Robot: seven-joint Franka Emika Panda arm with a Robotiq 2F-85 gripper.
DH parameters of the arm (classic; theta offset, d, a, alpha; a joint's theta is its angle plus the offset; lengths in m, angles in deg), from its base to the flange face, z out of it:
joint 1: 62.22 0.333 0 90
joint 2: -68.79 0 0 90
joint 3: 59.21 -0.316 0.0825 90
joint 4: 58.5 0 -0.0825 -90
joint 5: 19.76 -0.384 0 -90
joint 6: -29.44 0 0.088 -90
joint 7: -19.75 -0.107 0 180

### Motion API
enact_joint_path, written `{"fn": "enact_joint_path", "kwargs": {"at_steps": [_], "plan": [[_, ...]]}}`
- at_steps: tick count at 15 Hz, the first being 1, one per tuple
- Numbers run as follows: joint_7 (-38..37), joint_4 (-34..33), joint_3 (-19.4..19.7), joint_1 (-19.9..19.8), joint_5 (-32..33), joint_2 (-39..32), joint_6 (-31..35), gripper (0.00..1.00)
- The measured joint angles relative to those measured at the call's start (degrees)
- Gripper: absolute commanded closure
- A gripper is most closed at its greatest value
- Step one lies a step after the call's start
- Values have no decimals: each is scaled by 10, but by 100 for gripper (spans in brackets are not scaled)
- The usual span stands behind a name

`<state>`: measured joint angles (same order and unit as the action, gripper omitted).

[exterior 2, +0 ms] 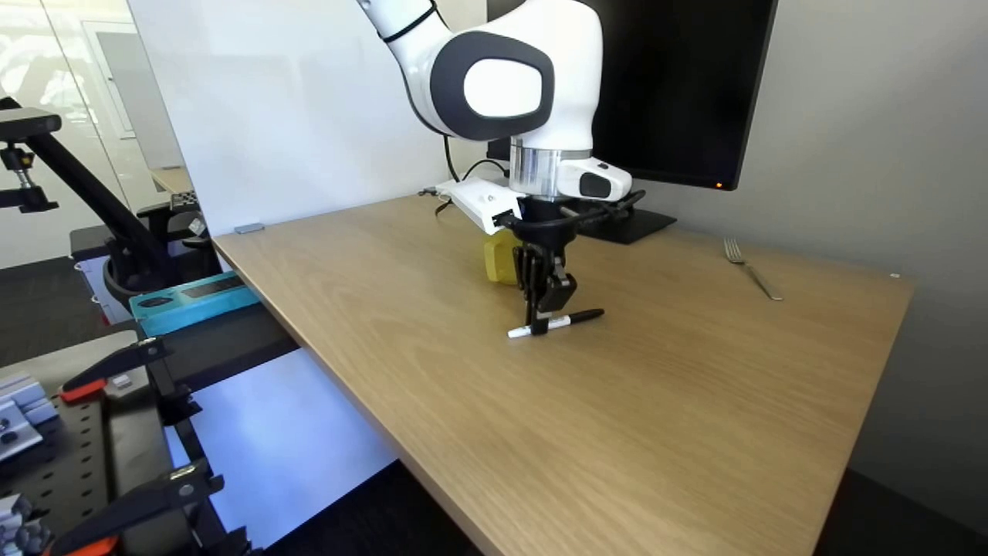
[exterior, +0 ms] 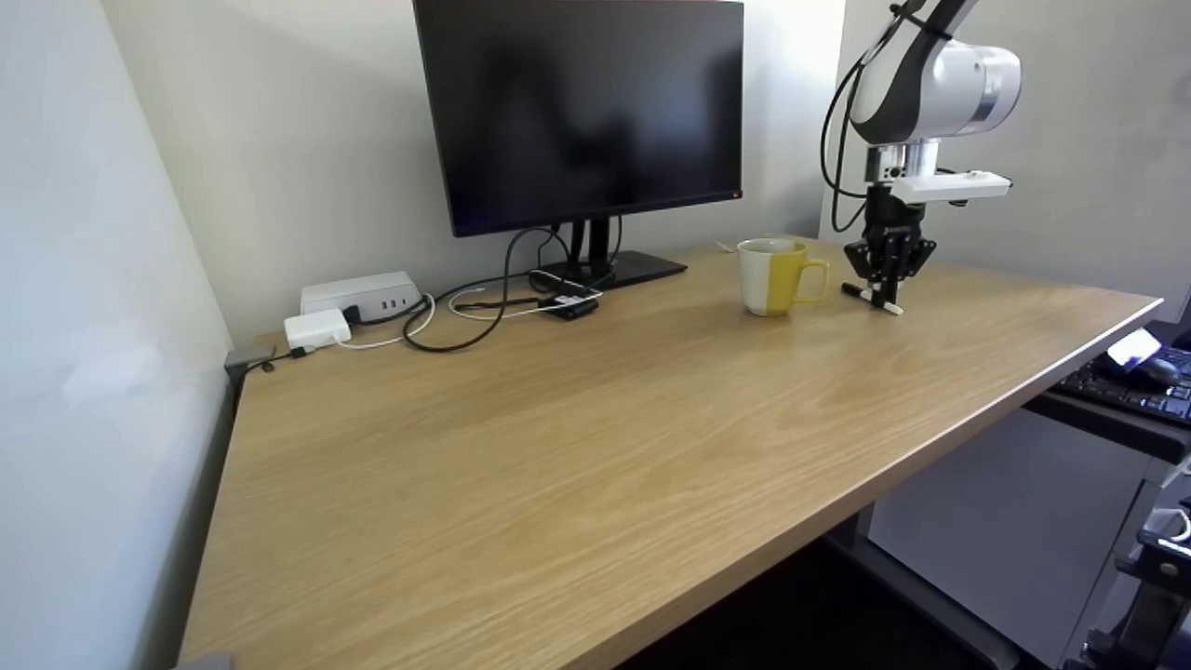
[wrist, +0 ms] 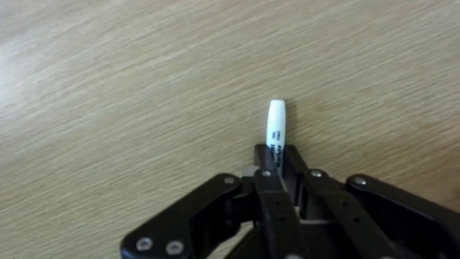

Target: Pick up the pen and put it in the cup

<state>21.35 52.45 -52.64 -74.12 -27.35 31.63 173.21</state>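
Note:
The pen is a thin marker with a white body and a black cap; it shows in both exterior views [exterior: 894,308] [exterior 2: 561,321]. My gripper [exterior 2: 539,323] points straight down and is shut on the pen's white body. In the wrist view the fingers [wrist: 276,153] close on both sides of the pen [wrist: 276,120], and its white end sticks out past them. The pen lies level, at or very near the table surface. The cup [exterior: 769,277], a white and yellow mug, stands upright beside the gripper; in an exterior view [exterior 2: 501,259] the arm partly hides it.
A black monitor [exterior: 595,112] stands behind the cup. Cables [exterior: 507,307] and a white box [exterior: 361,296] lie along the wall. A fork [exterior 2: 752,272] lies near the back edge. The wooden table [exterior: 484,465] has an open front edge.

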Motion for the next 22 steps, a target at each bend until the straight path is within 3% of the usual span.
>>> {"fn": "enact_joint_path", "kwargs": {"at_steps": [7, 14, 18, 22], "plan": [[-27, -20, 1, -6, -18, -2, -8, 97], [-64, -58, 7, -10, -27, 23, -58, 97], [-77, -68, 25, -11, -27, 68, -113, 97], [-78, -91, 32, -17, -33, 112, -225, 97]]}}
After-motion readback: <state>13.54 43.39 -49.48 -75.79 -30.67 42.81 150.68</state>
